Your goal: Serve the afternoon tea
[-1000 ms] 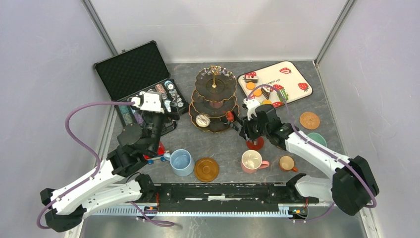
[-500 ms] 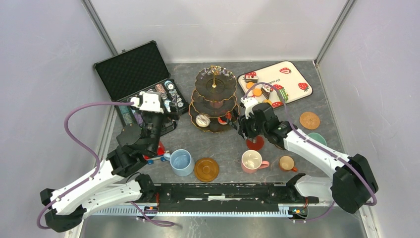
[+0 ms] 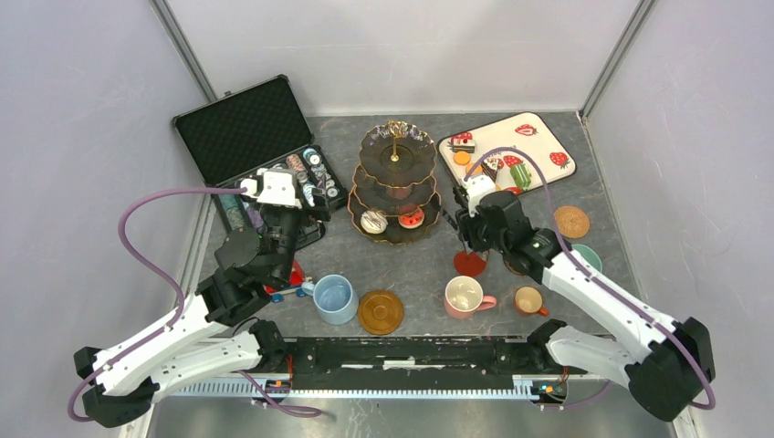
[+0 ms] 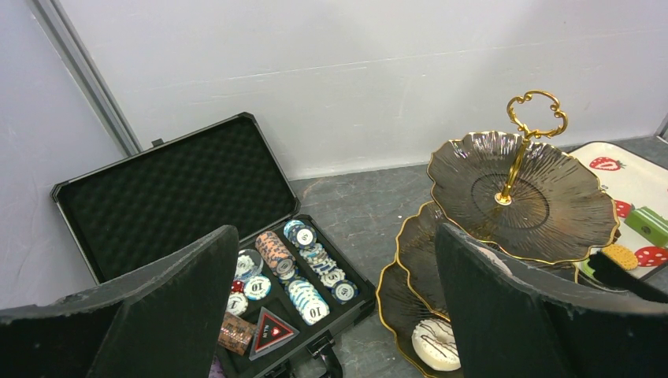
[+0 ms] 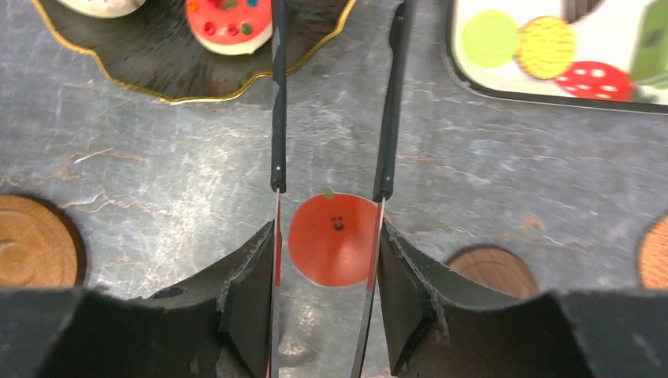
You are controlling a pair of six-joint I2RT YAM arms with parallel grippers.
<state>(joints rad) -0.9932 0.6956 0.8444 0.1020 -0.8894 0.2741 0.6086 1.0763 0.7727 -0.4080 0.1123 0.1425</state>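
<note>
The dark three-tier gold-rimmed stand (image 3: 395,151) holds a white donut (image 3: 373,221) and a red-iced donut (image 3: 412,219) on its bottom tier. My right gripper (image 3: 475,226) is shut on metal tongs (image 5: 277,118). The tongs' tips are apart and empty, just right of the stand and above a red coaster (image 5: 332,240). The red-iced donut (image 5: 228,24) lies free on the stand's rim. My left gripper (image 4: 335,299) is open and empty, left of the stand (image 4: 520,189). Blue (image 3: 334,298), pink (image 3: 465,296), small brown (image 3: 528,300) and green (image 3: 584,256) mugs stand near the front.
A strawberry tray (image 3: 538,146) with several toy sweets is at the back right. The open black chip case (image 3: 246,137) is at the back left. A red toy car (image 3: 285,281) lies under my left arm. Brown coasters (image 3: 381,311) (image 3: 570,221) lie flat.
My right gripper held the red-iced donut in the tongs at the stand's bottom tier. The donut now lies on that tier, and the gripper has drawn back right with empty tongs. The left arm is unmoved.
</note>
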